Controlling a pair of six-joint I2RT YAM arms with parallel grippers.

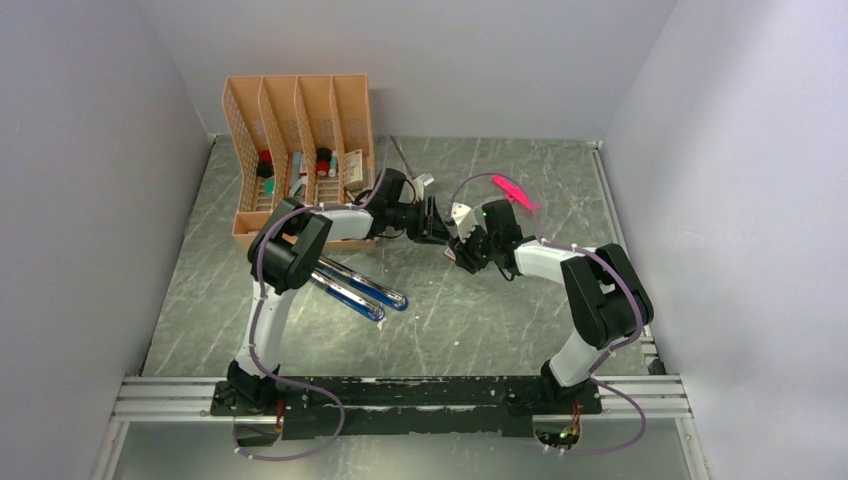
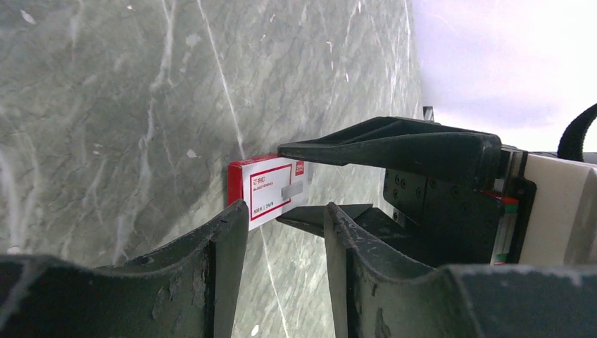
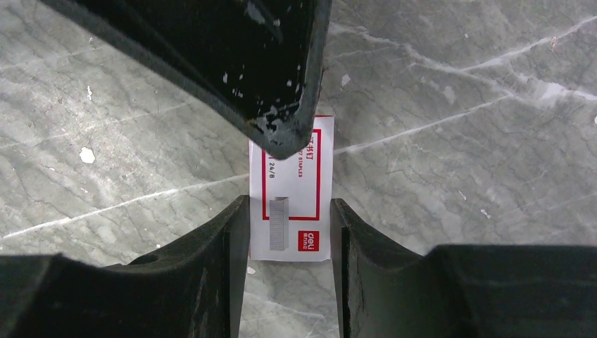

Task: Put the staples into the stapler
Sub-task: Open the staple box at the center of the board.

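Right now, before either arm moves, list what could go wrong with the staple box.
1. The right end effector clamps the staple box only by its narrow sides; a push could twist it or make it slip.
2. The left end effector sits tip to tip with it, one finger overlapping the box: fingers may collide or crush the cardboard.

Overhead view looks down on the table (image 1: pixel 480 320); both close wrist views share the staple box (image 3: pixel 296 211).

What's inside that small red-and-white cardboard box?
The small red-and-white cardboard box looks closed, so its contents are hidden. Only a printed picture of staples shows on its face.
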